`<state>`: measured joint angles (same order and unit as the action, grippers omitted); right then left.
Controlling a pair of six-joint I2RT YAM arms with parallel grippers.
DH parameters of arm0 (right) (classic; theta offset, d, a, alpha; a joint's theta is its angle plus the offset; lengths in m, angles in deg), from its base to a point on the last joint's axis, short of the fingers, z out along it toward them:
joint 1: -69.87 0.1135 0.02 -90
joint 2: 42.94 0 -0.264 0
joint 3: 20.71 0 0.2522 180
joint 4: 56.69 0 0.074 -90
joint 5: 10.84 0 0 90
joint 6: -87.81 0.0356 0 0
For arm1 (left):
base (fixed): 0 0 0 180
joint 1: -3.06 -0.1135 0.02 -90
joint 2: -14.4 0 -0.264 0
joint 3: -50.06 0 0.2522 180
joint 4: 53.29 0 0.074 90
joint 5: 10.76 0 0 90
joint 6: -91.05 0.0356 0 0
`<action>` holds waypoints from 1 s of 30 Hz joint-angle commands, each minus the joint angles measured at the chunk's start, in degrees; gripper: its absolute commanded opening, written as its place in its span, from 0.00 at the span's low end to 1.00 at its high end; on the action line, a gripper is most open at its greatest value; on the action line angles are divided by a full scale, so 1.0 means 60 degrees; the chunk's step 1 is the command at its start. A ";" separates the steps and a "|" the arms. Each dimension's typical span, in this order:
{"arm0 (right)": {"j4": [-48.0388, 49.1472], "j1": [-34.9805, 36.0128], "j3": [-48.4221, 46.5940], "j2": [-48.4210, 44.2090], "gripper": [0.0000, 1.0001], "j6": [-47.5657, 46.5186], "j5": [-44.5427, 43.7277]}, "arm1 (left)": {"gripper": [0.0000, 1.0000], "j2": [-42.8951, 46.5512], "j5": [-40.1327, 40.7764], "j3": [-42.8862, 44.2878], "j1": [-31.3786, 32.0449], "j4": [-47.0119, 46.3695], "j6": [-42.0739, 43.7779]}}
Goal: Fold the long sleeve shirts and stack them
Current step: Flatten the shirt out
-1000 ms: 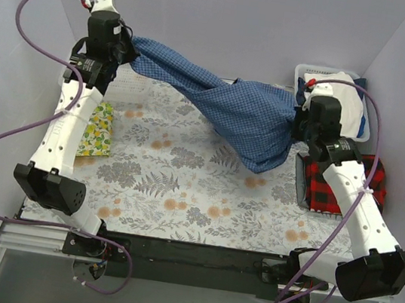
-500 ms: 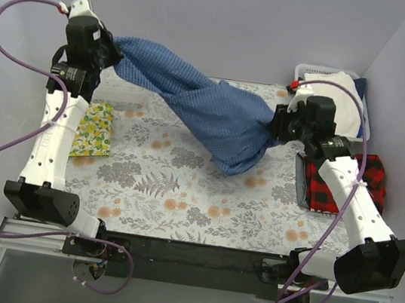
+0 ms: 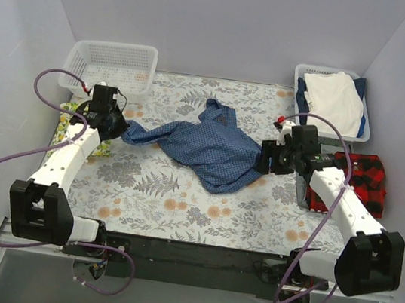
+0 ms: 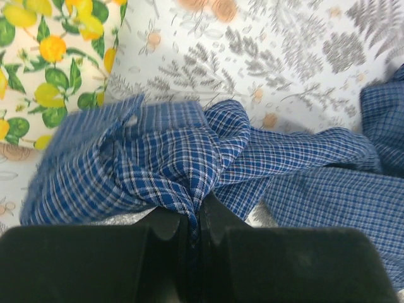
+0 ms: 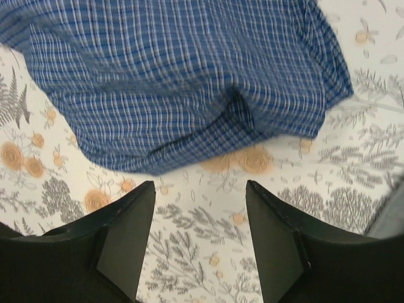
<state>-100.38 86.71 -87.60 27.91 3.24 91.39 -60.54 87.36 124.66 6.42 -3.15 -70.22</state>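
The crumpled blue fine-check cloth shirt (image 3: 210,149) is laid out mid floral-print counter (image 3: 166,192). One bunched end is pinched tight in the left jaws (likely so it can be pulled flat). The right jaws are parted, empty, just beside its edge.

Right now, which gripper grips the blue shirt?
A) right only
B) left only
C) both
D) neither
B: the left gripper is shut on a bunch of the blue shirt, while the right gripper stands open just short of the cloth, with nothing in it.
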 commanded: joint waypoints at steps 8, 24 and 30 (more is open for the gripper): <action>0.2029 0.0064 -0.4502 0.4331 0.69 0.0120 0.1008 | 0.00 -0.0210 0.0171 0.0700 -0.0061 -0.0512 -0.0032; 0.1840 0.0898 -1.0277 1.0251 0.72 0.0779 0.2664 | 0.00 -0.0577 -0.0445 0.0788 -0.0061 -0.0453 -0.0193; 0.1825 0.1133 -1.0511 1.0837 0.60 0.0911 0.2401 | 0.00 -0.0635 -0.0474 0.0817 -0.0061 -0.0380 -0.0061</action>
<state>-88.95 93.33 -146.96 91.82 8.40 106.36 -64.19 85.20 127.52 6.37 -5.49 -71.16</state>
